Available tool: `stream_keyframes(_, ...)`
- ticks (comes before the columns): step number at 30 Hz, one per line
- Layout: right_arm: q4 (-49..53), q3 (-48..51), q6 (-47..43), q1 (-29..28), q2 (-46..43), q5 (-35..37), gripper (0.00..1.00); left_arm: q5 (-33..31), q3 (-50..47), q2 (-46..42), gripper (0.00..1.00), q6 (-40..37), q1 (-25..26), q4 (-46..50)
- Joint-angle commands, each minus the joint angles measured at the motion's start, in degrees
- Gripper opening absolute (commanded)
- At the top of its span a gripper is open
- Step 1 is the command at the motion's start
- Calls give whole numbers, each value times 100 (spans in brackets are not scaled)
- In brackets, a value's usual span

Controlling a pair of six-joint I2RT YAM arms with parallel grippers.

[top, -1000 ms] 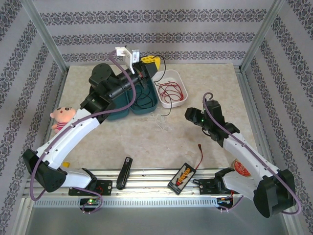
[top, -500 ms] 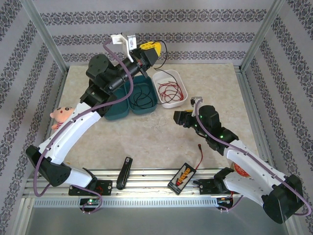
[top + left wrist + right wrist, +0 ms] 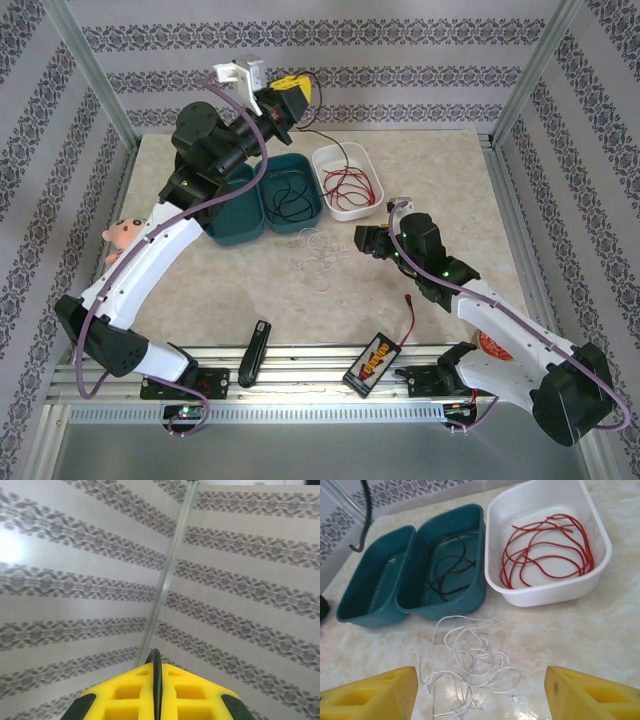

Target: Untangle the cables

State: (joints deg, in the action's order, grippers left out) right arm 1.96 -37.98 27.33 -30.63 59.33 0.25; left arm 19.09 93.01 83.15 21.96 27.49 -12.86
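Frankly, we can read no writing. The black-and-yellow box [image 3: 372, 360] at the near edge carries markings too small to make out, and the red-and-white round label [image 3: 492, 346] by the right arm's base is half covered by that arm.

The red cable [image 3: 547, 555] lies coiled in the white tray [image 3: 555, 592] on the far side of the table. Just left of it stands a teal tray [image 3: 479, 580] holding most of the black cable [image 3: 451, 567]. Another teal tray [image 3: 370, 595] sits against that one's left side. The white cable [image 3: 470, 662] lies loose on the bare tabletop [image 3: 600, 645], just on the near side of the trays.

The left claw [image 3: 285, 98] is raised high over the far edge, clenched on a strand of the black cable. The strand shows as a dark line pinched between its yellow fingers [image 3: 125, 695]. The right claw [image 3: 368, 242] hangs released near the white cable, its own fingers [image 3: 375, 695] wide apart with nothing between them.

A pink doll [image 3: 125, 237] at the left is partly hidden by the left arm. We cannot tell what the black stick-like thing [image 3: 255, 352] at the near edge is. A dark hooked shape [image 3: 361, 515] at the far left of the right wrist view is cut off at the top.
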Motion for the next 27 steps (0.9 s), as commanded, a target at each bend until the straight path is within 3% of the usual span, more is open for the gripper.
stream_keyframes(1, 115, -118, 130, -12, 106, 313, 73, -120, 135, 82, 0, 113, -423, 188)
stream_keyframes(9, 293, -100, 246, 4, 19, 666, 83, -13, 228, 813, 0, 265, -1133, 692)
stream_keyframes(27, 409, -131, 259, 22, -69, 784, 84, -120, -247, 1996, 0, 529, -1171, 1099)
